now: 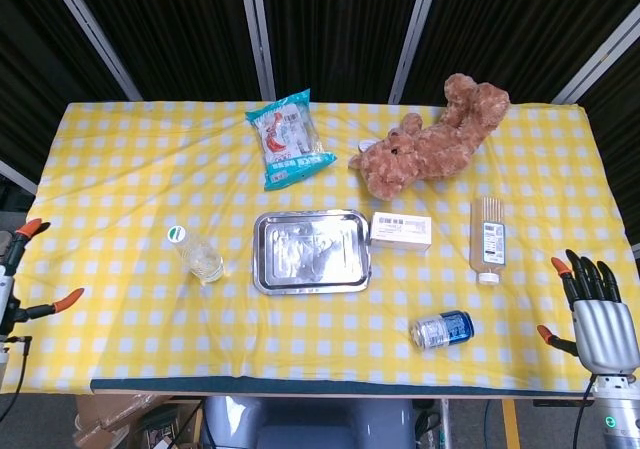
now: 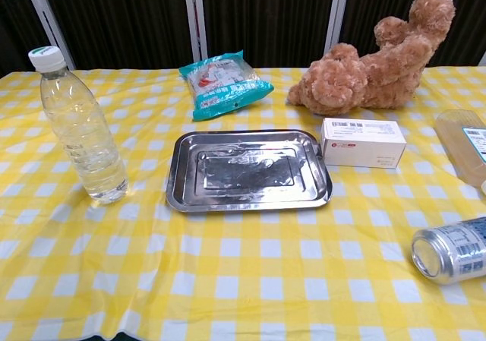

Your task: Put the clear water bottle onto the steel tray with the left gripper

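The clear water bottle with a white cap stands upright on the yellow checked cloth, left of the steel tray. In the chest view the bottle is at the left and the empty tray in the middle. My left hand shows at the far left edge of the head view, well left of the bottle, its orange-tipped fingers apart and holding nothing. My right hand hangs off the table's right front corner, fingers spread and empty. Neither hand appears in the chest view.
A teal snack bag and a brown teddy bear lie at the back. A white box sits against the tray's right side. Further right lies a tan bottle, and a blue can lies near the front edge.
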You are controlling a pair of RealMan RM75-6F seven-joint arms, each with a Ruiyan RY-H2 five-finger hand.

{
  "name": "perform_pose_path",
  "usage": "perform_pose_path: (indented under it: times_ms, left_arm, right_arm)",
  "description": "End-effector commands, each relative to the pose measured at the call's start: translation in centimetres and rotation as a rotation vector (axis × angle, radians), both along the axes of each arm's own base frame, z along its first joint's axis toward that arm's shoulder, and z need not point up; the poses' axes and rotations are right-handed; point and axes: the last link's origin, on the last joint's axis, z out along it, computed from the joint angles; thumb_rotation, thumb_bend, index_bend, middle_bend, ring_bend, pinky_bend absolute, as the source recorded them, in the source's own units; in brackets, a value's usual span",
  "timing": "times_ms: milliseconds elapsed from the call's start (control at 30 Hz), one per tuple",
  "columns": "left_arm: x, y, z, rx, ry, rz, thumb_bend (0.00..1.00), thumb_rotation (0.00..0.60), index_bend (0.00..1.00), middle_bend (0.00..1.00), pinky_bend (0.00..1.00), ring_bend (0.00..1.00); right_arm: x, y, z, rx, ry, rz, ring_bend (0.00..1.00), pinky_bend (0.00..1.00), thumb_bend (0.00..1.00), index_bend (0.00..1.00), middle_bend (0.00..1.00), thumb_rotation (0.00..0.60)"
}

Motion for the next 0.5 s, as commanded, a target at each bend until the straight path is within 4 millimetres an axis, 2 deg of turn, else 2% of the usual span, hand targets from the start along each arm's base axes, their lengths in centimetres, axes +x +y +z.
perform_pose_path:
  times_ms: [33,267,500]
  left_arm:
    - [0.5,1.8,-2.1,-0.077,-0.131,0.001,0.18,0.600,0.05,0.09,0.02,0.00]
    - [0.9,3.1,-4.9,-0.144,-0.172,-0.027,0.18,0.600,0.05,0.09,0.02,0.00]
    - [1.8,3.3,-7.5,-0.161,-0.159,-0.060,0.18,0.600,0.05,0.09,0.02,0.00]
  right_arm:
    - [0.0,0.0,-0.1,0.005,-0.002,0.000,0.01,0.00,0.05,0.12,0.00,0.600]
    - [0.2,0.0,-0.3,0.018,-0.013,0.002,0.01,0.00,0.05,0.12,0.00,0.600]
    - [0.1,-0.1,-0.4,0.030,-0.015,-0.006,0.01,0.00,0.05,0.12,0.00,0.600]
